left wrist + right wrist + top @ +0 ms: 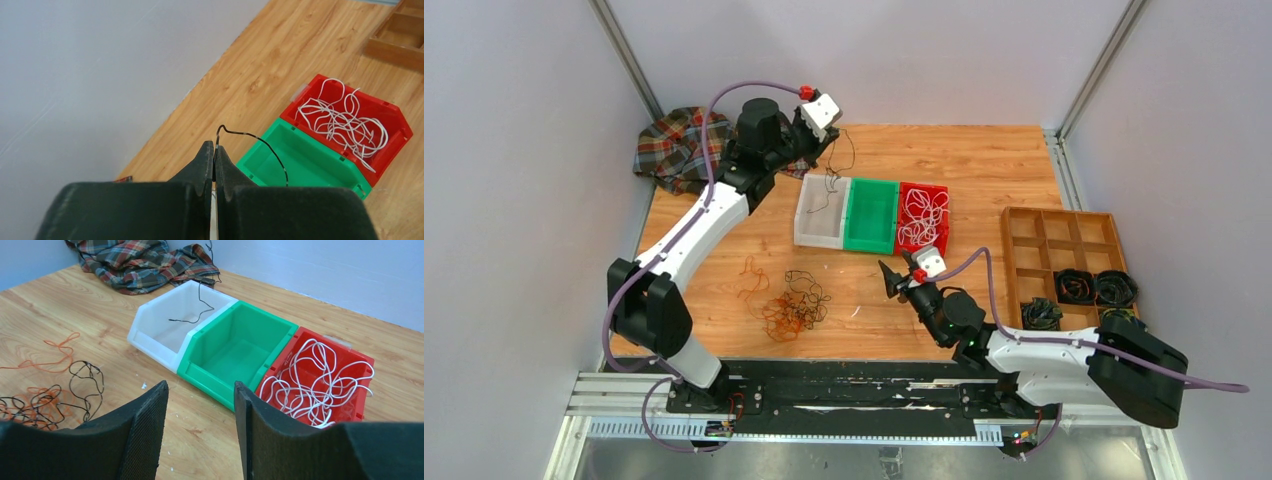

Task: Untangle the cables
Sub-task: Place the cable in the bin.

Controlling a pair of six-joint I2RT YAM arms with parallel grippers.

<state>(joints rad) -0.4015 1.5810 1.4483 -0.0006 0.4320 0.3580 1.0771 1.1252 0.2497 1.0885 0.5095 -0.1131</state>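
My left gripper [824,124] [216,150] hangs above the far end of the white bin [806,228], shut on a thin black cable [260,142] that dangles down into that bin [150,322], where its lower end [192,319] rests. A tangle of orange and black cables [792,306] [45,400] lies on the table, with a loose orange cable [752,280] beside it. White cables [921,214] [315,385] fill the red bin [942,192]. The right gripper [892,279] [200,390] is open well above the table in front of the green bin [871,238], nothing between its fingers.
A plaid cloth [679,145] is bunched at the back left corner. A wooden compartment tray [1064,215] on the right holds dark rolled coils [1094,288]. The three bins stand side by side mid-table.
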